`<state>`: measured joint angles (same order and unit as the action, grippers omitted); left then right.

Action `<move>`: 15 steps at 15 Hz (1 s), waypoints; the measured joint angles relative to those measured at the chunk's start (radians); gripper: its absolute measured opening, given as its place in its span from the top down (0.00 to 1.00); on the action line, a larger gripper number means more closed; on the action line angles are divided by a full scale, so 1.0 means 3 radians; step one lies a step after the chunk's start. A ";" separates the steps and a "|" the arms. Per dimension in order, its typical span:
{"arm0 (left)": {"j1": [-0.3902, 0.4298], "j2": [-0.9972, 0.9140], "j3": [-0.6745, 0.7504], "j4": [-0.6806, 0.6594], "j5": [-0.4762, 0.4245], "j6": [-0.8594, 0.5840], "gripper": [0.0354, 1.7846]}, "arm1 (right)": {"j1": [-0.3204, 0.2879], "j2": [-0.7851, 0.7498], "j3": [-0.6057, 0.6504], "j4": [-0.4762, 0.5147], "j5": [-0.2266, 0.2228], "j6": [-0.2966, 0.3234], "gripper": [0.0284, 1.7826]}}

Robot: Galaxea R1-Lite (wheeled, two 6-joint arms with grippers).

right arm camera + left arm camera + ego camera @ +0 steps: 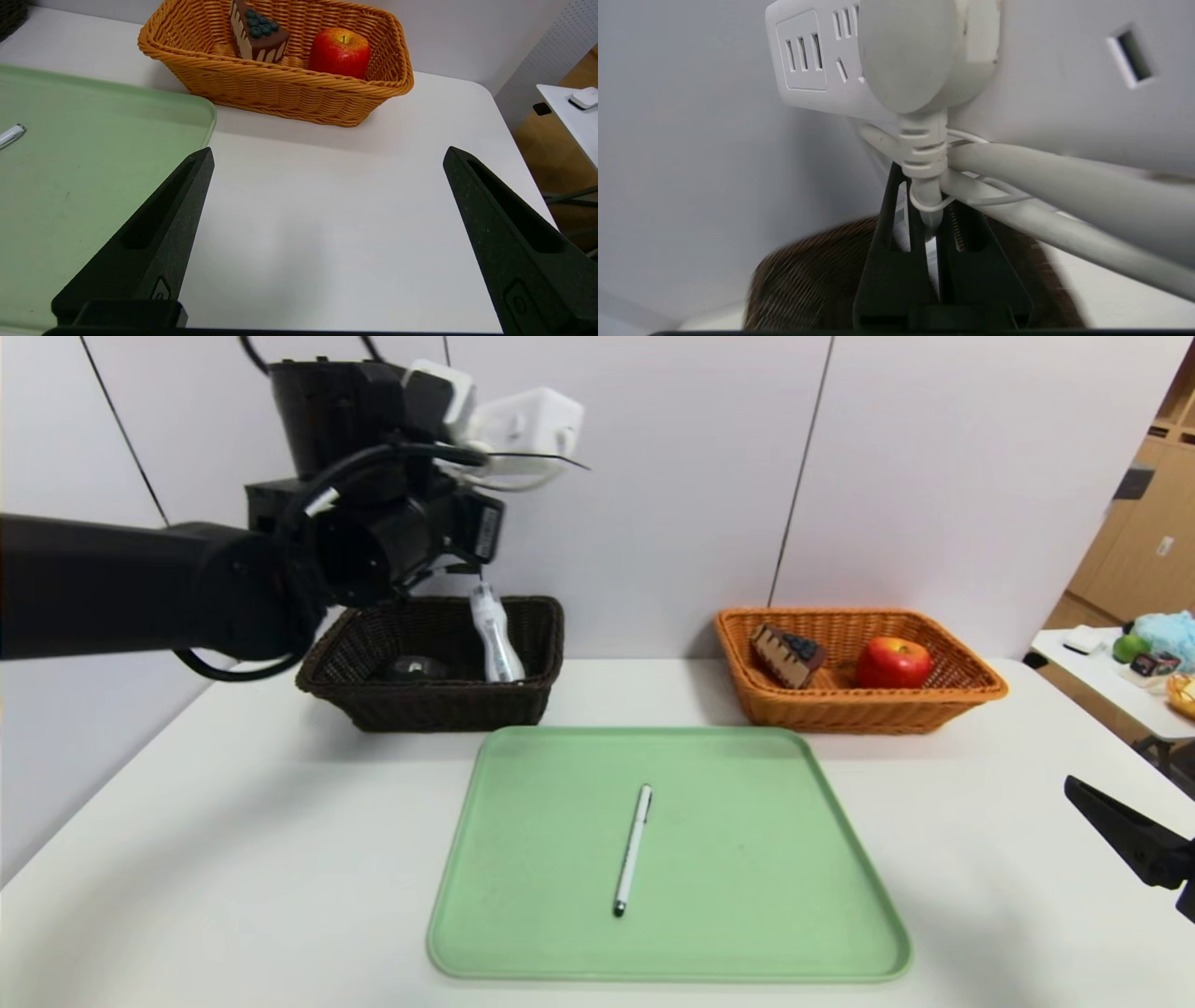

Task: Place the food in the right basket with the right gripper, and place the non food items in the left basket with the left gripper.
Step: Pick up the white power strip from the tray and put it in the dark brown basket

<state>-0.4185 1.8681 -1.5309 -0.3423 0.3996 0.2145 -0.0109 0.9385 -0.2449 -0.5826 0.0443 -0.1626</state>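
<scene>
1. On the left, our left pincer (924,219) hangs above the dark brown basket (434,705), clamped on the cord of a white power strip (527,425), which sits high against the wall panel. A white spray bottle (493,639) and a small dark round item (415,667) already lie in that basket.
2. We judge the step in hand to be delivering the power strip; next we lower it over the basket and part the pincer so strip and cable drop inside the rim.
3. In the middle, a white pen (632,849) lies alone on the green tray (523,933), the last non-food item for the left arm.
4. On the right, the orange basket (976,695) holds a cake slice (787,655) and a red apple (893,663).
5. Our right pincer (327,242) rests idle above the table (233,859) at the right edge, fingers wide apart.
</scene>
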 joint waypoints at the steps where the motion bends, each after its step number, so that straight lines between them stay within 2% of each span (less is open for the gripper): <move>1: 0.0184 0.0016 -0.0102 0.0321 0.0286 -0.0271 0.95 | 0.0000 0.0005 0.0002 0.0005 0.0003 -0.0005 0.05; 3: 0.0414 0.0037 -0.0152 0.0795 0.0594 -0.0665 0.95 | 0.0000 0.0014 0.0018 0.0008 0.0003 -0.0033 0.05; 6: 0.0477 0.0049 -0.0035 0.1055 0.0652 -0.0960 0.95 | 0.0000 0.0016 0.0047 0.0006 0.0003 -0.0040 0.05; 11: 0.0294 0.0041 0.0231 0.1048 0.0640 -0.1014 0.95 | 0.0000 -0.0001 0.0109 0.0000 -0.0001 -0.0035 0.05; 15: 0.0043 0.0051 0.0424 0.0984 0.0633 -0.0992 0.95 | -0.0001 -0.0004 0.0119 0.0000 0.0003 -0.0035 0.05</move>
<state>-0.4055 1.8834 -1.4036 -0.0470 0.5894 -0.0832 -0.0111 0.9374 -0.2091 -0.5826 0.0451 -0.1732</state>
